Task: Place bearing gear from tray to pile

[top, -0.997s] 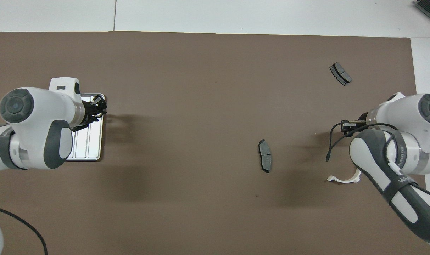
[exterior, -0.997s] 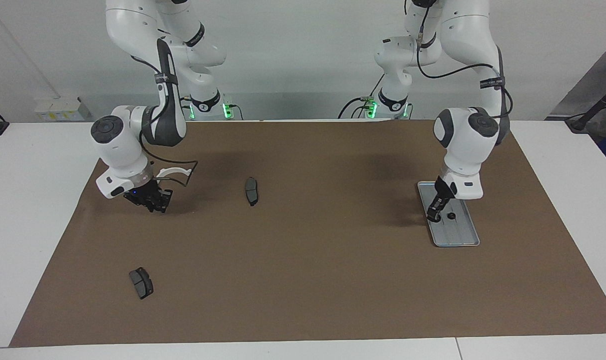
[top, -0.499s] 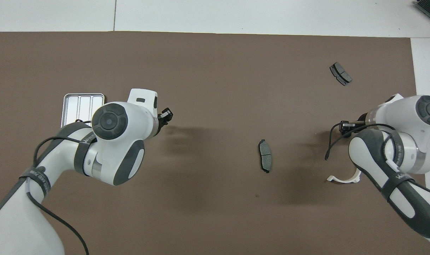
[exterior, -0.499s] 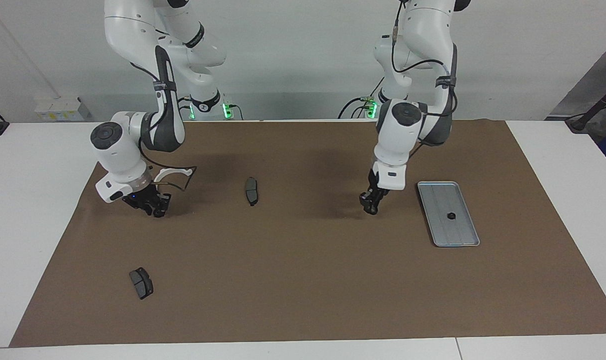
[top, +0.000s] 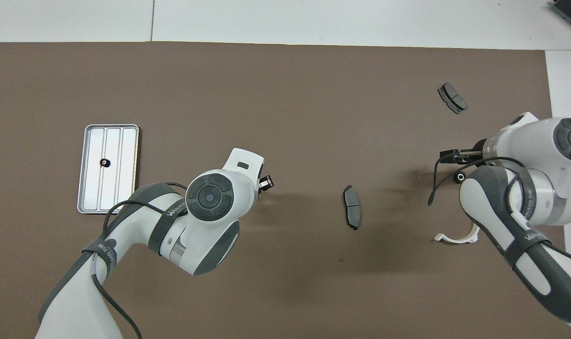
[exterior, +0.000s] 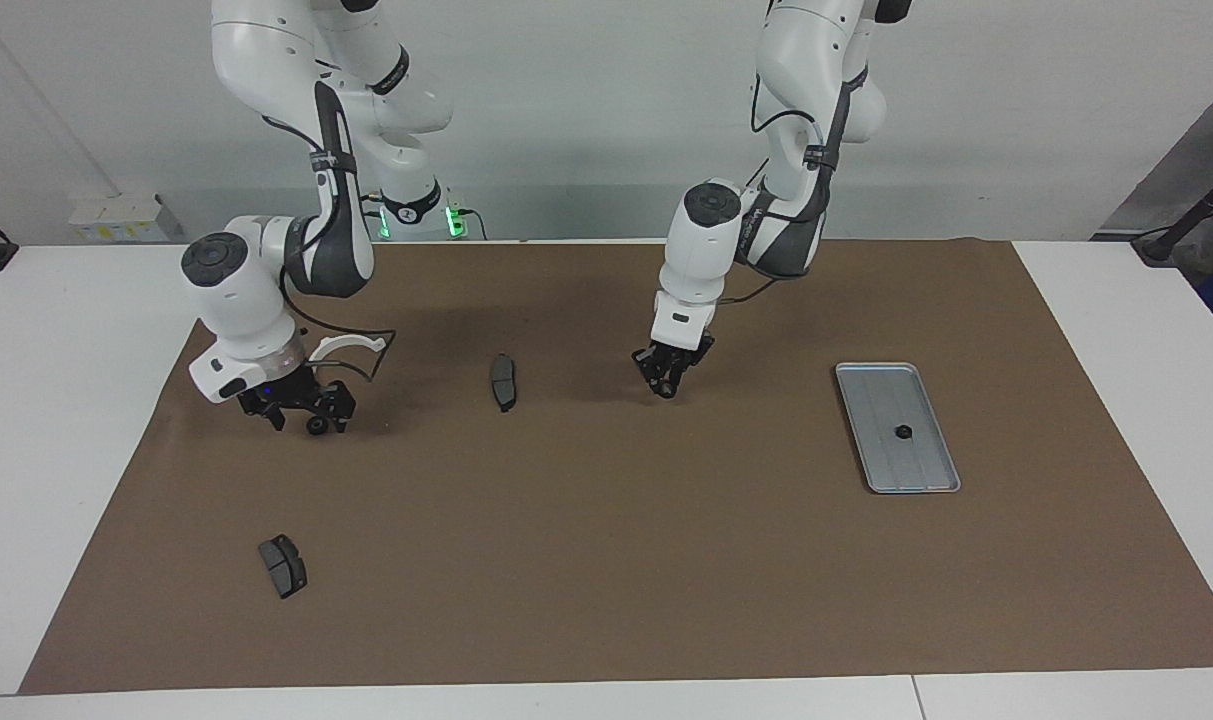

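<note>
Once my right gripper (exterior: 304,408) opened, a bearing gear (exterior: 316,427) lay by the pile's bracket (exterior: 346,346); left gripper (exterior: 666,385), grip unreadable, had left the tray (exterior: 926,470).

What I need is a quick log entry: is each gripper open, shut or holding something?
Left gripper: over the bare mat, state cannot be told.
Right gripper: open, a bearing gear just beneath it.

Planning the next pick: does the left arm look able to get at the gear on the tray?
Probably yes: the gear lies alone on the tray, nothing above it, and the left gripper hangs over bare mat nearby.
</note>
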